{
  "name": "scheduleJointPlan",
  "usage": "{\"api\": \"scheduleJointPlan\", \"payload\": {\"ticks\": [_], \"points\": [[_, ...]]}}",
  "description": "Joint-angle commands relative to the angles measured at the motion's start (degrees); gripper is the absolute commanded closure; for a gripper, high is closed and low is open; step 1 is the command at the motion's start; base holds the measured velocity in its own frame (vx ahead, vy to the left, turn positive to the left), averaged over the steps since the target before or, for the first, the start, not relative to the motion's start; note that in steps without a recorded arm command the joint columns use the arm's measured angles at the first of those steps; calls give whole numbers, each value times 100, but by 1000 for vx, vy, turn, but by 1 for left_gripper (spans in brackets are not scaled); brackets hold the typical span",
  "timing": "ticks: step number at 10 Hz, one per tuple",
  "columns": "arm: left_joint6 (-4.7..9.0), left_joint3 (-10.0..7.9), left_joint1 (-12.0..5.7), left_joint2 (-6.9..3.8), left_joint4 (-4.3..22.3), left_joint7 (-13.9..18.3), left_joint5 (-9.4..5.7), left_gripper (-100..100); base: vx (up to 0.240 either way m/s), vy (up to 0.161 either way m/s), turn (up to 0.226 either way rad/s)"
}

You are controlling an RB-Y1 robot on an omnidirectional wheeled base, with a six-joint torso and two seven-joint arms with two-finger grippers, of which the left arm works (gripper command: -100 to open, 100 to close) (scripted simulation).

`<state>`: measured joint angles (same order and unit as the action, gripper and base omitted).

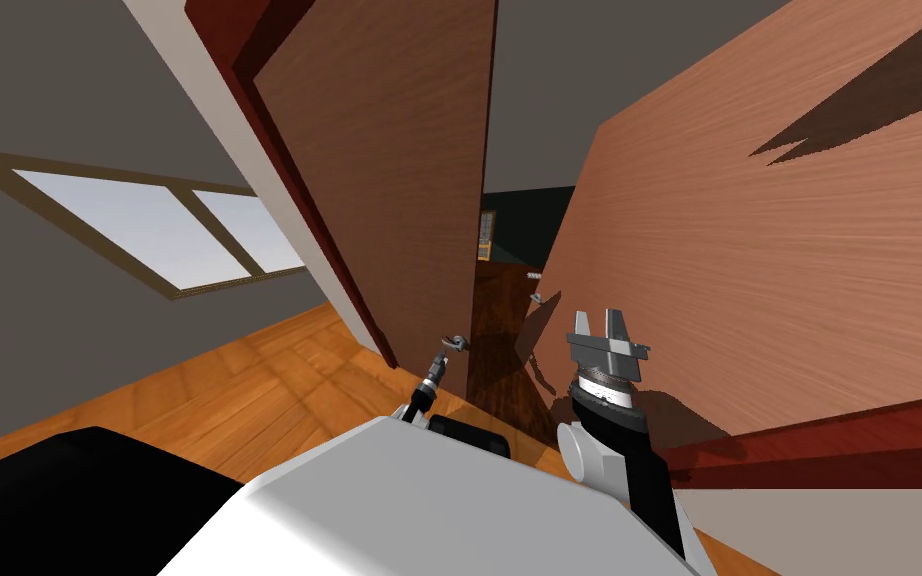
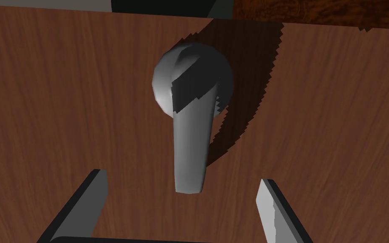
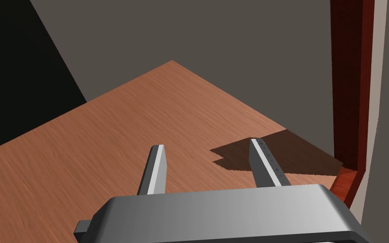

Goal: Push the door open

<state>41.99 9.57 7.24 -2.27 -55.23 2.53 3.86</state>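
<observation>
Dark brown wood grain covers the left door leaf (image 1: pixel 379 180), which stands ajar beside a paler right door leaf (image 1: pixel 769 270); the narrow gap between them shows darker floor beyond. Both look like rigid hinged slabs. I judge they will swing heavily without flexing, so a flat push near the free edge, well out from the hinges, should serve better than any grasp. A grey metal lever handle (image 2: pixel 191 139) sits on the left door leaf near that edge. It looks smooth and probably slippery, so it is a poor place to push from. The left gripper (image 2: pixel 182 177) faces this leaf with its fingers spread wide, one on either side of the lever's tip and apart from it, holding nothing. The right gripper (image 3: pixel 206 143) lies along the right door leaf, its fingers (image 3: pixel 155 168) spread only about half as wide and empty. Whether their tips touch the wood I cannot tell.
</observation>
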Motion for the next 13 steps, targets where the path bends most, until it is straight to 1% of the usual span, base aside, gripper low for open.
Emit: {"api": "scheduleJointPlan", "payload": {"ticks": [1, 3, 4, 5, 10, 11, 13], "points": [[3, -25, -33, 36, 46, -12, -11, -100, 197, -11, -24], [5, -57, -82, 141, 106, -23, -25, -100, 196, -46, -22], [17, -51, -78, 111, 112, -20, -22, -100, 92, -22, 1], [17, -51, -78, 111, 112, -20, -22, 100, -14, 3, 3], [17, -51, -78, 111, 112, -20, -22, 100, -17, 6, 1], [5, -120, -83, 54, 130, -48, -50, 100, 104, -37, 32], [5, -178, -93, 18, 139, -72, -76, 100, 155, -58, 44]]}}
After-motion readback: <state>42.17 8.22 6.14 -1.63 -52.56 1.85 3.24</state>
